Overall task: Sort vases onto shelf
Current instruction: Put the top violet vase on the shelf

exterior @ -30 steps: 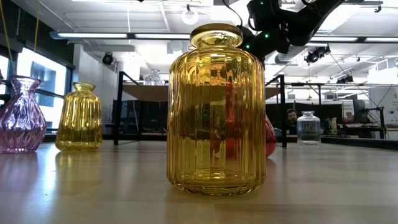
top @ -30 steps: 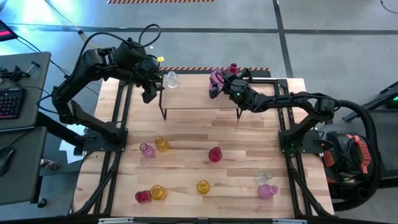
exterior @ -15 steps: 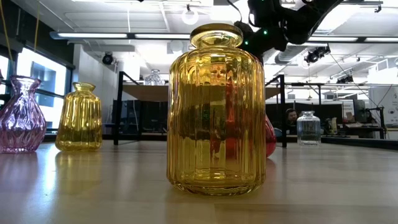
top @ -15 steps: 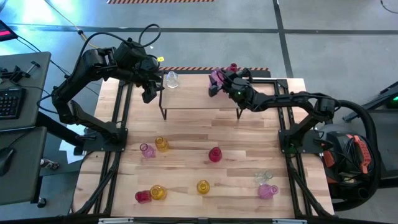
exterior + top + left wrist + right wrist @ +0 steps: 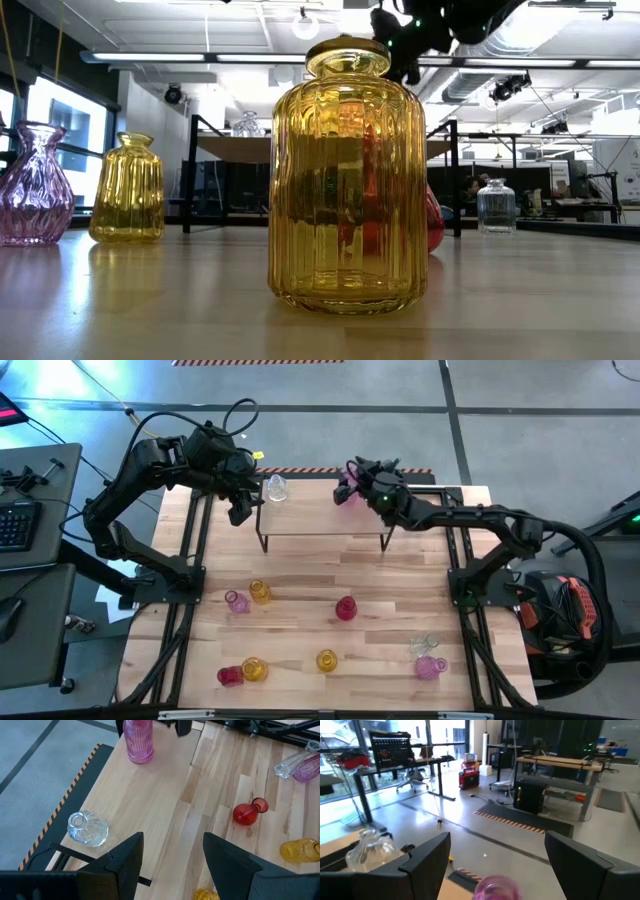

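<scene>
1. Vases stood in two places: three on the shelf (image 5: 320, 510) at the far side of the table (image 5: 400, 570), the others spread over the near part of the table.
2. On the left end of the shelf stood a clear vase (image 5: 276, 487), upright, close to the far edge.
3. The left gripper (image 5: 240, 510) hung just beside that clear vase, at the left end of the shelf. Its fingers were apart and held nothing.
4. On the table below were a small pink vase (image 5: 236, 601) and an amber vase (image 5: 260, 592), almost touching. Nearer the front edge, a red vase (image 5: 229, 676) lay against another amber vase (image 5: 254, 669).
5. In the middle were a third amber vase (image 5: 327, 660) and a red vase with narrow neck (image 5: 346, 608).
6. A tall pink vase (image 5: 347, 488) stood on the right part of the shelf.
7. The right gripper (image 5: 358, 472) was over this pink vase, fingers wide apart, not touching it.
8. At the front right, a clear bottle (image 5: 423, 644) lay beside a pink round vase (image 5: 430, 667).
</scene>
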Controlling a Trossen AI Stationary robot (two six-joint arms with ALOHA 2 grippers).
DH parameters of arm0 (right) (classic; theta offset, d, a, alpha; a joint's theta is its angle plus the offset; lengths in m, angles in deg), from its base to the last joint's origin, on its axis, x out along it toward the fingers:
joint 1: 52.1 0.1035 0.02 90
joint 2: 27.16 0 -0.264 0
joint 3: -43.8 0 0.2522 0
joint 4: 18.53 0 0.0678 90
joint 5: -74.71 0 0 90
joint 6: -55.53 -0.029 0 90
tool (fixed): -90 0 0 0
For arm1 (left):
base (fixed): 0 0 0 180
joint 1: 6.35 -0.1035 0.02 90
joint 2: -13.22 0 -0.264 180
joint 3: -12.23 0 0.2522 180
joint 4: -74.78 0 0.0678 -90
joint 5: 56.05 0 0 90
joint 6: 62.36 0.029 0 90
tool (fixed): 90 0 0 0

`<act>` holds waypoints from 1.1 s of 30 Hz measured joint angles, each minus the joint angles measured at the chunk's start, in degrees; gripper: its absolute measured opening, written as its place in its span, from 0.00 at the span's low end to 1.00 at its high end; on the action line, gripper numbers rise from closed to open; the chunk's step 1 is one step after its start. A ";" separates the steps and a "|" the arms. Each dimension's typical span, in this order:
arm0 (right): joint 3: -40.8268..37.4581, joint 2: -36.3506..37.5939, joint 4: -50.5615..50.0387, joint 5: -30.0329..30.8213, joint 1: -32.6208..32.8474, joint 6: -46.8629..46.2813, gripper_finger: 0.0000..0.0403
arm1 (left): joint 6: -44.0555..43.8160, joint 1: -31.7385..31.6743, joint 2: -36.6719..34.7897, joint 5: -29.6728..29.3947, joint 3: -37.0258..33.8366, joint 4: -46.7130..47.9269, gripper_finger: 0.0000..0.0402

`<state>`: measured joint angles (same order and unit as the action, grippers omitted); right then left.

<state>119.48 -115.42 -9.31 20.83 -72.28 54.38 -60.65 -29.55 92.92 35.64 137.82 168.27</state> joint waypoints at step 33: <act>9.43 5.11 -46.11 -15.37 4.72 -9.17 0.73 | -0.01 0.00 0.02 0.00 0.00 -0.07 0.49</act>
<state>128.91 -110.31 -55.42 5.47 -67.56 45.21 -60.65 -29.55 92.94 35.64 137.82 168.20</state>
